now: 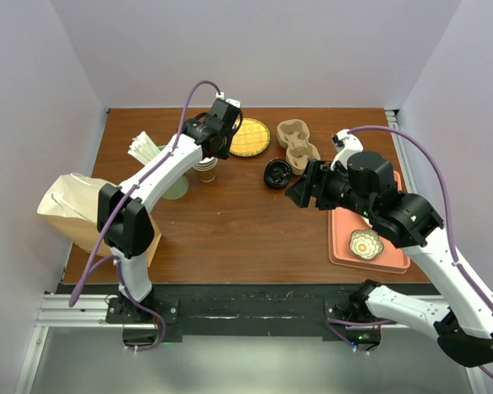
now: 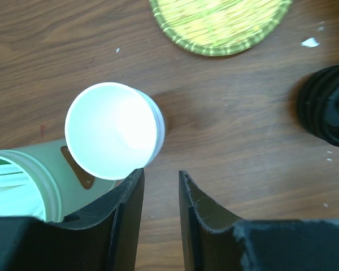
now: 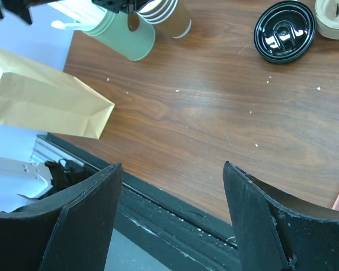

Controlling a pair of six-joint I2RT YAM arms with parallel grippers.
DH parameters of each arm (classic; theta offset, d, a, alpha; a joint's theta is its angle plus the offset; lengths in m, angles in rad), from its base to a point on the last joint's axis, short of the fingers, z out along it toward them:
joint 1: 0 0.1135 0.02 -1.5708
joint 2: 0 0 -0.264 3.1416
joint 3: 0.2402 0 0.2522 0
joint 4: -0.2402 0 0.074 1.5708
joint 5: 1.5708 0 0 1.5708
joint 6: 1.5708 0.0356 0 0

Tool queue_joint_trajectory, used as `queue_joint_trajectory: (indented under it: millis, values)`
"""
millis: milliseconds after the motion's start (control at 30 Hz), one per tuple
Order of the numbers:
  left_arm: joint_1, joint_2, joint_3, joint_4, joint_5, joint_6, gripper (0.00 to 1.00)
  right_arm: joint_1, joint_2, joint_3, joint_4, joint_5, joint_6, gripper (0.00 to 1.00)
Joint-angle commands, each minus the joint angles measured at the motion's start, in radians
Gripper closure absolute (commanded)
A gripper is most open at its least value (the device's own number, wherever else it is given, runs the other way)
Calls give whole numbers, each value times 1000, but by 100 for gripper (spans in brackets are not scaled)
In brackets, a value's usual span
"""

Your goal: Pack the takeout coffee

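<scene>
1. The brown paper cup stands lidless on the table, just beside the pale green cup.
2. The left gripper: jaws narrowly parted, pinching nothing; the cup sits just beyond them, outside the gap.
3. The right gripper: jaws spread wide, well apart from the cup.

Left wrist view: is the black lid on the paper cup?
No: the paper cup shows its white inside; the black lid lies apart.

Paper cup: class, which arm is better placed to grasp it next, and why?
Left. The left gripper hangs right by the paper cup; the right gripper sits well away from it.
</scene>
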Motion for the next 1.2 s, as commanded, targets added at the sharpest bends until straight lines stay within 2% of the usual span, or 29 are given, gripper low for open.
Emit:
queue_joint_trajectory:
  millis: [0,433,1167]
  values:
    - [21,22,72,-19,-44,70,66,-1,1,40,16,-14,-56,24]
    - [55,86,37,27,31,134,66,-1,24,43,34,-2,-79,24]
    - [81,135,33,48,76,159,83,-3,79,61,66,-20,-76,24]
